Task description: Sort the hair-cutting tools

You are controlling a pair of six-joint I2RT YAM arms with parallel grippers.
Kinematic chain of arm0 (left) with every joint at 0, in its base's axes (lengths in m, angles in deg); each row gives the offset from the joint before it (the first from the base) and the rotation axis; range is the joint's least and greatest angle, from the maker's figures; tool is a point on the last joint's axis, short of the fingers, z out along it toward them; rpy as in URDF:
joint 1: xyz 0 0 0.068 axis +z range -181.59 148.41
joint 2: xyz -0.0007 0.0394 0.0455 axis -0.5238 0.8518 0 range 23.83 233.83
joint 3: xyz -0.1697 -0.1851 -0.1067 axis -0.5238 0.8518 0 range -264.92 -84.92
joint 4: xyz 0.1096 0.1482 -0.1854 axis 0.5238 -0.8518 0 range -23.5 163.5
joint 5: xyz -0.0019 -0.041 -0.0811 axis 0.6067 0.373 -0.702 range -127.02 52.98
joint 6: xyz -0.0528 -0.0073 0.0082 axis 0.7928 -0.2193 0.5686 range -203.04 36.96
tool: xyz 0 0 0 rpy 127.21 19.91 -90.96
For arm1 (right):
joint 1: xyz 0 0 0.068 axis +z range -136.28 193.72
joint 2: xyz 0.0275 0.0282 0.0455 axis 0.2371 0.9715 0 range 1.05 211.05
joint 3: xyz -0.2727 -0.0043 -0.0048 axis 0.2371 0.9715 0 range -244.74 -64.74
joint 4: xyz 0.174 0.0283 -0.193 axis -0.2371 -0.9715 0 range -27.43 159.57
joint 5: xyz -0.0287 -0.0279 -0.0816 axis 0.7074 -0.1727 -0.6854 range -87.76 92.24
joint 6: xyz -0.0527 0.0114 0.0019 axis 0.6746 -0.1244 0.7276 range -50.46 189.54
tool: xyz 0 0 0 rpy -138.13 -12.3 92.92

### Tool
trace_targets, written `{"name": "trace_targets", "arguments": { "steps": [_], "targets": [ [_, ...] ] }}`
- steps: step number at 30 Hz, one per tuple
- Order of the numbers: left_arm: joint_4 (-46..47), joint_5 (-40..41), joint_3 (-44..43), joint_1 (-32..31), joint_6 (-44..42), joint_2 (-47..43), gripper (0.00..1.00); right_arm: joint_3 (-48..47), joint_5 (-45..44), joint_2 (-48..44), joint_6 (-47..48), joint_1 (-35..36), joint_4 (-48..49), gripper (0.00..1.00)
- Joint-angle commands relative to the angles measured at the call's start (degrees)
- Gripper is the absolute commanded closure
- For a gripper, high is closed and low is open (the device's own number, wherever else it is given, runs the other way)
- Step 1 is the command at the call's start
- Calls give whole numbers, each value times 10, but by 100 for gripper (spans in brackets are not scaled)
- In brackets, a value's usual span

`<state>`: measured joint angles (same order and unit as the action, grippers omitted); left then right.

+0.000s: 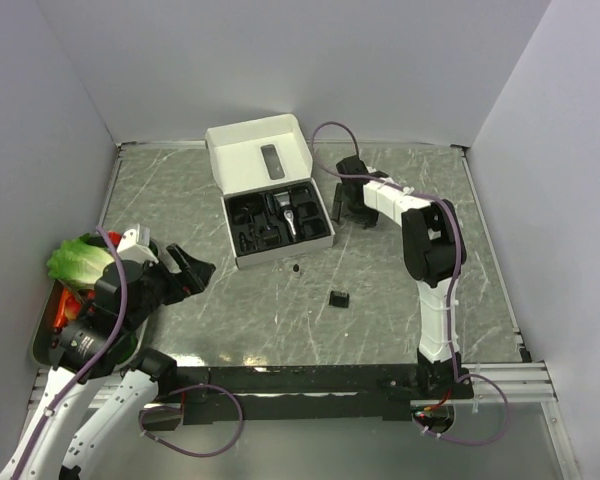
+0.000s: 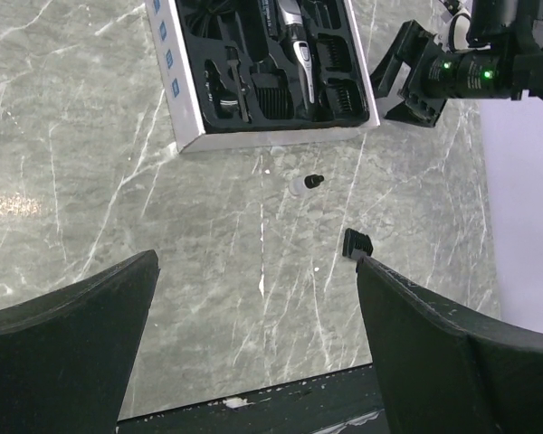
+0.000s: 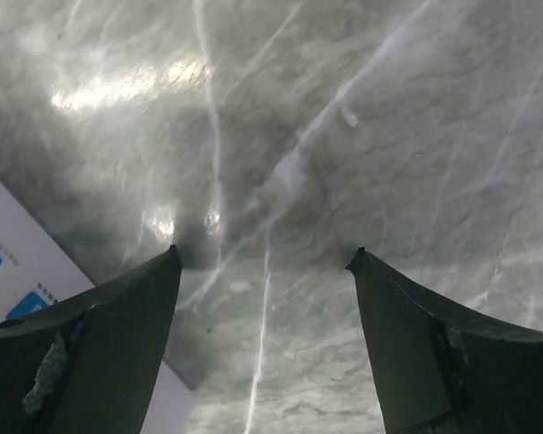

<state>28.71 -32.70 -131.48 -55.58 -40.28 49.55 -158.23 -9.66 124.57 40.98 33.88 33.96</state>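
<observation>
Worktop (image 1: 180, 200): grey and marble-patterned with pale veins; patches of glare are seen on it in the right wrist view.
Room: plain white walls (image 1: 280, 60) are set on three sides of the worktop.
Box (image 1: 245, 160): white and opened, its lid stood up at the back; a black insert (image 1: 250, 225) is fitted in its base.
Writing: small blue marks (image 2: 167, 59) are printed along the box side; nothing can be read.
Clipper (image 1: 288, 213): laid in the insert, right of middle, among black combs (image 2: 341, 92).
Loose comb (image 1: 339, 297): black, laid on the worktop in front of the box, apart from it.
Vial (image 2: 308, 183): small and black-capped, laid just in front of the box.
Left hand (image 2: 255, 260): fingers spread apart, nothing between them; held at the worktop's left side.
Right hand (image 3: 266, 251): fingers apart, nothing gripped; held low, just beside the box's right edge.
Tray (image 1: 40, 345): set at the left edge; something green and leafy is seen in it.
</observation>
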Motion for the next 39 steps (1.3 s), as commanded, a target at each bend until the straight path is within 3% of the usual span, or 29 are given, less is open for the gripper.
{"name": "trace_targets", "arguments": {
  "steps": [1,10,19,24,31,39],
  "targets": [
    [17,-5,-7,-1,7,-7,3,41,24,-54,28,36,-8,16],
    [0,-2,-13,-1,13,-20,3,50,-7,-80,41,102,-16,16],
    [-3,1,-19,-1,15,-19,3,86,-87,-155,52,110,-20,15],
    [7,-1,-26,-1,11,-2,3,147,-112,-252,84,119,-18,15],
    [27,-4,-22,-1,7,10,3,222,-122,-311,142,187,-80,15],
    [42,-20,-19,-1,9,21,3,345,-117,-372,69,226,-79,20]
  ]
}}
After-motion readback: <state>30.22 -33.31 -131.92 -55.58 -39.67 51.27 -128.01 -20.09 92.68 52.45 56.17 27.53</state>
